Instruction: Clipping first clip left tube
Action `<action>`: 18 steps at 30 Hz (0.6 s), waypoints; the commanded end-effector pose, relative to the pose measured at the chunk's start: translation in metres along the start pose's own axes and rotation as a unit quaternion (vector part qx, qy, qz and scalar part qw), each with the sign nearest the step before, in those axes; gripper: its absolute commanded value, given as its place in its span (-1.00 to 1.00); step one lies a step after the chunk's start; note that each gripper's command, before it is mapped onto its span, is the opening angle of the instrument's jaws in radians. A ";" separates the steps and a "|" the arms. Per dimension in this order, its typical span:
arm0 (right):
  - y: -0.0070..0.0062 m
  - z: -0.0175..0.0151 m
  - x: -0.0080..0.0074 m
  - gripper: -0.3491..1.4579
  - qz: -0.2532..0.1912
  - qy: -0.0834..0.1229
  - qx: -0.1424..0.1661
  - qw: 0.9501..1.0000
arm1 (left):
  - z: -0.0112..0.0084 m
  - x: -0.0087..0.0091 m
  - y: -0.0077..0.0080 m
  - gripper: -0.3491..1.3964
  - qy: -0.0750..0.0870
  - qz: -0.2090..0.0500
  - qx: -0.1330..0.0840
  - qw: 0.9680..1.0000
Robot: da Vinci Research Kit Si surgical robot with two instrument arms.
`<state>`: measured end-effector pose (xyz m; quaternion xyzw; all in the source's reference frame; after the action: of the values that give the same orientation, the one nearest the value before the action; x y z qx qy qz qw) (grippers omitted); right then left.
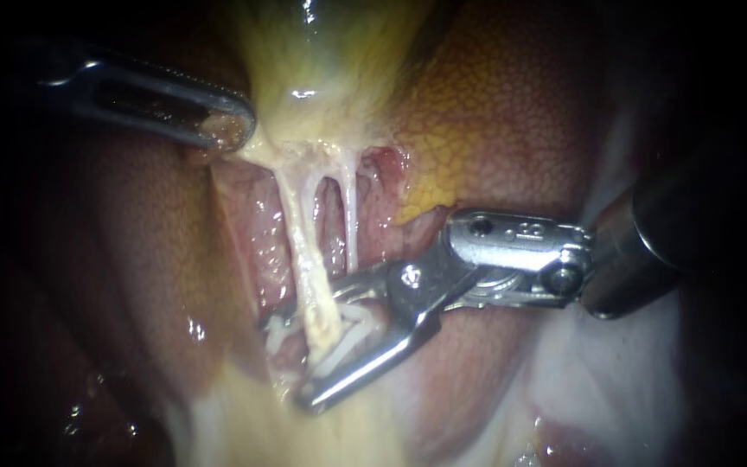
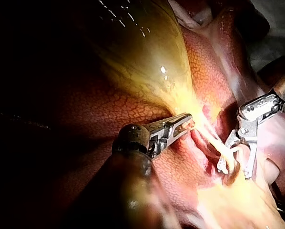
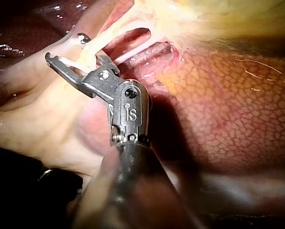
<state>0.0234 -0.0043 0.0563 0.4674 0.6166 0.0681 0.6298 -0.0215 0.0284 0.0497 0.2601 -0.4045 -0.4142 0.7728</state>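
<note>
Left tube (image 1: 304,259), pale and stringy, runs between the spread steel jaws of my right tool (image 1: 287,363).
Both jaws hold an open white clip (image 1: 352,342) astride it; my slotted left tool (image 1: 222,130) is clamped on the glossy yellow gallbladder (image 1: 330,52), beside the mottled liver (image 1: 512,112).

Seven things of five kinds, counted across the three views.
Instruments, two: one left instrument (image 1: 222,130) and one right instrument (image 1: 289,363), each a single shaft. Tubes, two: one thicker left tube (image 1: 304,251) and one thinner right tube (image 1: 352,216), side by side and both running from the gallbladder. Clips, one: a single white clip (image 1: 347,337), at the right instrument's two jaws. Gallbladder (image 1: 322,52), one, pale yellow. Liver (image 1: 512,112), one, mottled red-brown, carrying all the rest.
</note>
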 end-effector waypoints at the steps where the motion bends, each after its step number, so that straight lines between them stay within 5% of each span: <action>1: 0.0000 0.0001 -0.0002 -0.29 0.002 -0.003 0.000 1.000 | 0.0000 0.0000 0.0000 -1.00 0.000 0.000 0.000 1.000; 6: -0.0001 0.0006 -0.0009 -0.44 0.006 -0.008 0.000 1.000 | 0.0000 0.0000 0.0000 -1.00 0.000 0.000 0.000 1.000; 14: 0.0001 0.0005 -0.0011 -0.97 0.008 -0.008 0.000 1.000 | 0.0000 0.0000 0.0000 -1.00 0.000 0.000 0.000 1.000; 18: 0.0003 0.0005 -0.0011 -1.00 0.008 -0.008 0.000 1.000 | 0.0000 0.0000 0.0000 -1.00 0.000 0.000 0.000 1.000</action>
<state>0.0238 -0.0051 0.0572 0.4730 0.6074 0.0697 0.6344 -0.0214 0.0284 0.0497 0.2602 -0.4046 -0.4142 0.7727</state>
